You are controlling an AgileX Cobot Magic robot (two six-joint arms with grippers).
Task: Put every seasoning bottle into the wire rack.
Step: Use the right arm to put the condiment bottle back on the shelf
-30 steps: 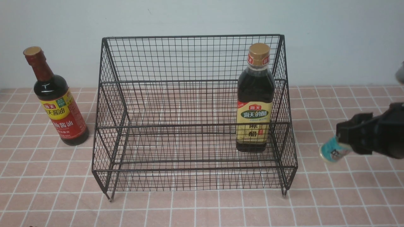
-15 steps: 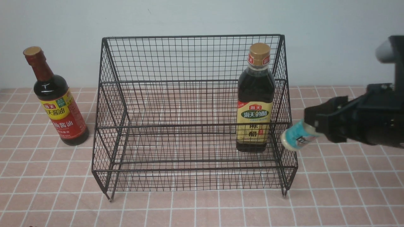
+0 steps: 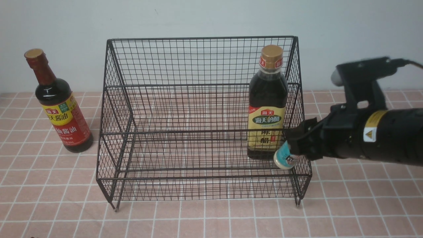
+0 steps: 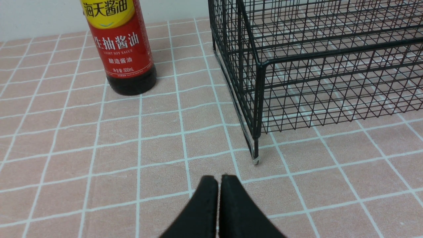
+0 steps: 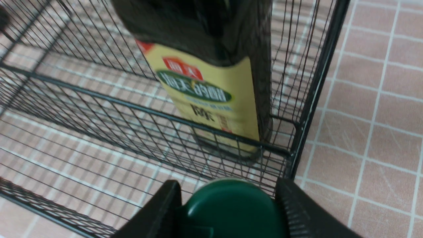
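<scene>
The right tool (image 3: 292,146) grips the tiny clear shaker (image 3: 283,160) by its upper end at the right front corner of the wire rack (image 3: 198,59). The shaker is tilted, pale base toward the camera. In the front view the black fingers hide its cap and most of its teal label. The right wrist view shows only the green cap (image 5: 231,206), clamped between the two fingers. Whether the shaker is inside the side mesh or just outside it cannot be told. The arm behind runs off the frame's right edge.

The square dark bottle (image 3: 267,109), yellow-labelled and gold-capped, stands upright at the rack's right end behind a cross rail. Up close it is blurred, with its top cropped. The round dark bottle (image 3: 61,112) with the red neck stands on the tiled surface (image 3: 211,221), left of the rack and apart from it. The left wrist view cuts it off above the label.

The left tool (image 4: 218,198), unseen from the front, hangs over the surface near the rack's front left leg. Its fingers are pressed together on nothing.
</scene>
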